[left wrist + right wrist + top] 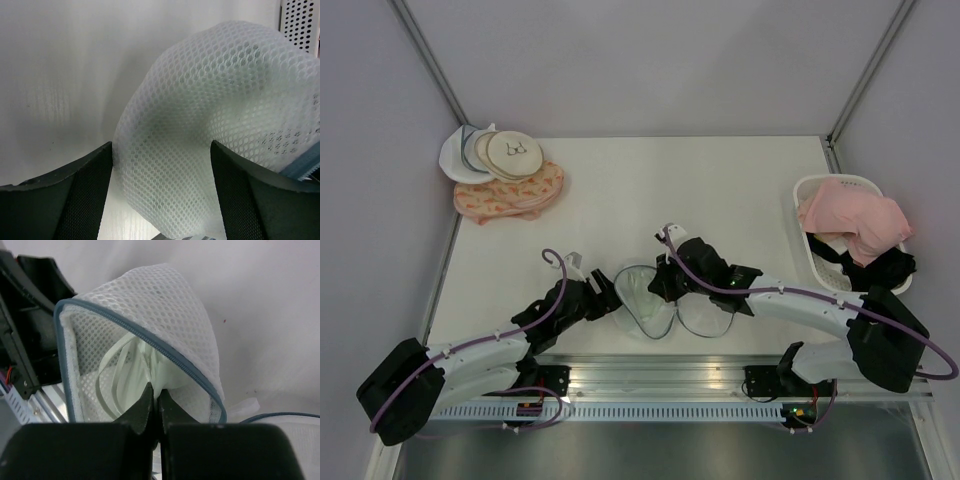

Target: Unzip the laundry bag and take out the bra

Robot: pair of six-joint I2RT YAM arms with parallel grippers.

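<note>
My right gripper (155, 390) pinched shut on bra (131, 371) inside unzipped laundry bag (165, 305), at table (720, 190) 6 o'clock. My left gripper (160, 170) jaws apart, straddling mesh, gripping nothing. Step: extracting bra. Next, I judge: left clamps bag, right draws toward 3 o'clock.

white honeycomb-mesh laundry bag (200, 110) between the fingers of the black left end effector (161, 150). grey-blue zipper (165, 347) on its rim. bra (131, 371) at the tip of the black right end effector (154, 400): pale mint-green (nearly white). table (650, 190) white. off beyond the right end effector: white perforated basket (807, 190), pink garment (855, 222), black garment (892, 268).
</note>
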